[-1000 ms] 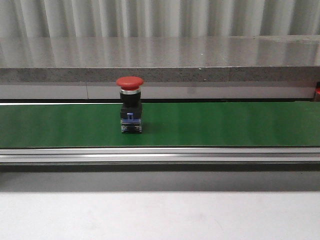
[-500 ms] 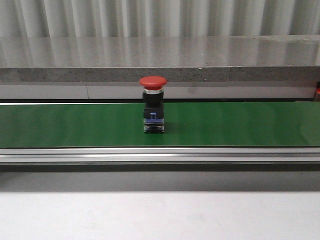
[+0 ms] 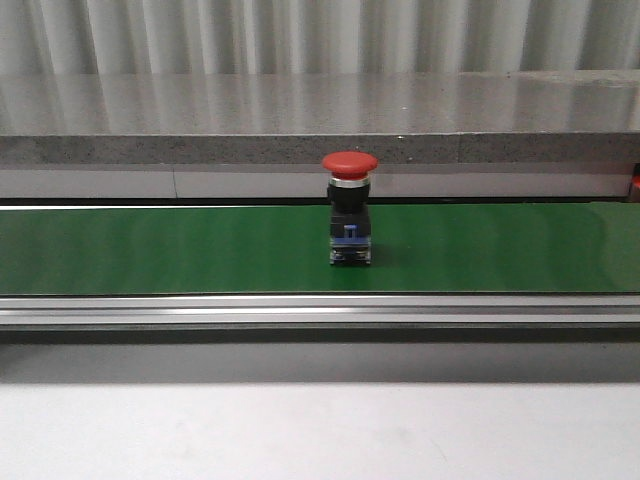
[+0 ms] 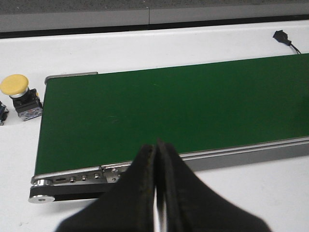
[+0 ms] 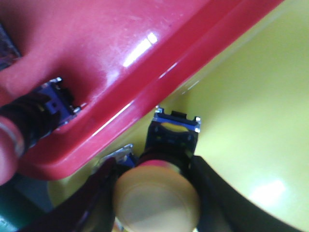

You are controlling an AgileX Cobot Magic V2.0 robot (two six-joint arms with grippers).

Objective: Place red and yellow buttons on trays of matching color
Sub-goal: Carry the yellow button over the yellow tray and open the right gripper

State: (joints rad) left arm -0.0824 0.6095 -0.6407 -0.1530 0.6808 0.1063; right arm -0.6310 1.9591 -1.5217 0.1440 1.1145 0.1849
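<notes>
A red button [image 3: 349, 208] stands upright on the green conveyor belt [image 3: 150, 250], a little right of the middle; no gripper shows in the front view. My left gripper [image 4: 157, 147] is shut and empty, hovering over the near rail of the belt [image 4: 169, 106]. A yellow button [image 4: 17, 91] stands on the white table just off the belt's end. My right gripper [image 5: 153, 169] is shut on another yellow button [image 5: 157, 195], held over the yellow tray [image 5: 251, 111]. Beside it, the red tray [image 5: 111, 43] holds a red button [image 5: 24, 125] lying on its side.
A grey stone ledge [image 3: 320, 125] runs behind the belt. A metal rail [image 3: 320, 310] borders the belt's near side. A black connector [image 4: 282, 37] lies on the table beyond the belt. A blue and metal part [image 5: 123, 155] shows next to the held button.
The red button has travelled to the right along the belt, from left of the middle to right of it. Nothing else in the front view has moved.
</notes>
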